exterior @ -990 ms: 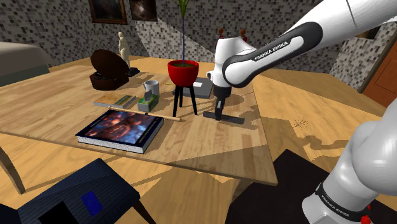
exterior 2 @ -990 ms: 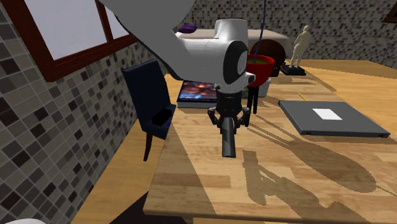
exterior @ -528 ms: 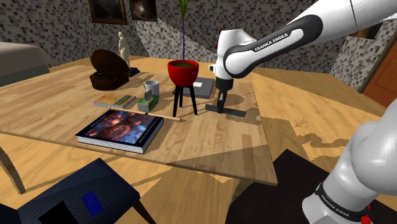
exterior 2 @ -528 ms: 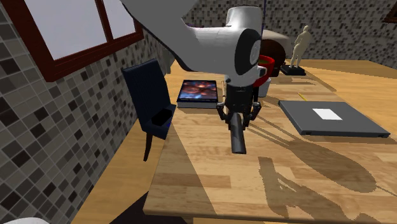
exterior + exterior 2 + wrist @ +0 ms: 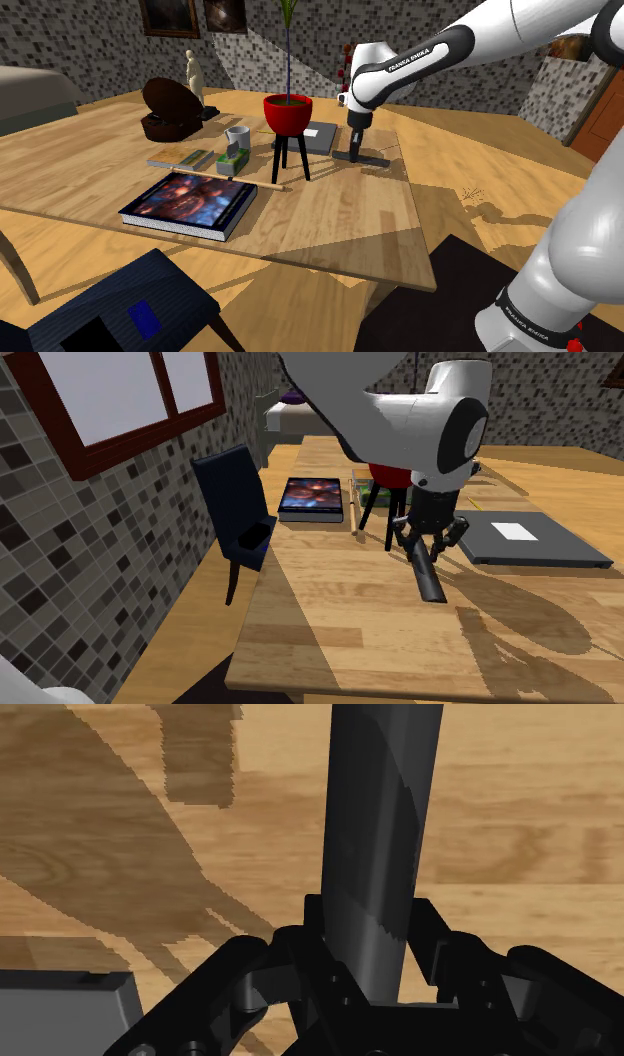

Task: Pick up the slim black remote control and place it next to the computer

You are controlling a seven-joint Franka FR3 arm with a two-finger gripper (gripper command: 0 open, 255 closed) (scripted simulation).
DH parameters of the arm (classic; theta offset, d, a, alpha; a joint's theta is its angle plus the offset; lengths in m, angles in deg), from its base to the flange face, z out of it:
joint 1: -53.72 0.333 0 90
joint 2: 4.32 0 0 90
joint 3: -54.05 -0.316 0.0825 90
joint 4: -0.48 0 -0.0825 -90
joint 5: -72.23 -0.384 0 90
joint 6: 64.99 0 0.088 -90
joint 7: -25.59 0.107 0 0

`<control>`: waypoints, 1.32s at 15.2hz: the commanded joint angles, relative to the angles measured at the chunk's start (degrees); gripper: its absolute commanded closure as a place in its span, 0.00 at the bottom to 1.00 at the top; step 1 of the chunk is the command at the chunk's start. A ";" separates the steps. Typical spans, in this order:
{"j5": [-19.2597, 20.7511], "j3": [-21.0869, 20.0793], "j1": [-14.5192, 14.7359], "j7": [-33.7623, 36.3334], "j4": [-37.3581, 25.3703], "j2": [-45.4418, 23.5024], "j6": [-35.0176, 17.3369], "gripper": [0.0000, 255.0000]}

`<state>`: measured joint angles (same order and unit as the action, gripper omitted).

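1. Wood-grain table (image 5: 320, 642): the arm's shadows fall across the near edge as seen in the second exterior view.
2. Further in, the end effector (image 5: 428, 544) is clamped across the narrow width of the slim black remote (image 5: 431, 580), which hangs tilted over the table's middle. I cannot tell whether its lower end clears the wood.
3. The remote looks rigid, light and smooth-cased, so it is probably slippery. The grip seems to sit toward one end, so the remote may pivot between the pads; a hold nearer its middle would be steadier.
4. Just beyond, toward the table's right edge in that view, lies the closed grey computer (image 5: 555, 547), near the remote but apart from it.
5. Farther back stand a red pot (image 5: 288, 112) on black legs and a book (image 5: 312, 497).
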<state>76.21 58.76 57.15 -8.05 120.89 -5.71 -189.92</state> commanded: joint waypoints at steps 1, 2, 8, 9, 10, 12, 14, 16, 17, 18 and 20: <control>-0.47 1.23 -1.32 -2.89 -2.78 -2.31 0.29 1.00; -0.77 1.74 -1.96 -4.20 -4.31 -3.53 0.54 1.00; -3.04 4.20 -6.04 -11.76 -15.07 -11.69 2.90 1.00; -3.48 4.51 -6.77 -12.94 -17.15 -13.20 3.45 1.00; -3.92 4.78 -7.53 -14.10 -19.32 -14.75 4.05 1.00; -4.79 5.20 -9.08 -16.27 -23.84 -17.92 5.38 1.00; -4.87 5.14 -9.12 -16.28 -22.97 -18.41 4.02 1.00; -4.96 5.09 -9.15 -16.30 -22.15 -18.94 2.68 1.00; -5.01 5.07 -9.16 -16.31 -21.76 -19.22 2.02 1.00; -5.06 5.05 -9.18 -16.32 -21.39 -19.51 1.36 1.00; -5.17 5.00 -9.21 -16.35 -20.68 -20.12 0.05 1.00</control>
<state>71.09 63.76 47.99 -24.34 99.91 -25.59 -189.29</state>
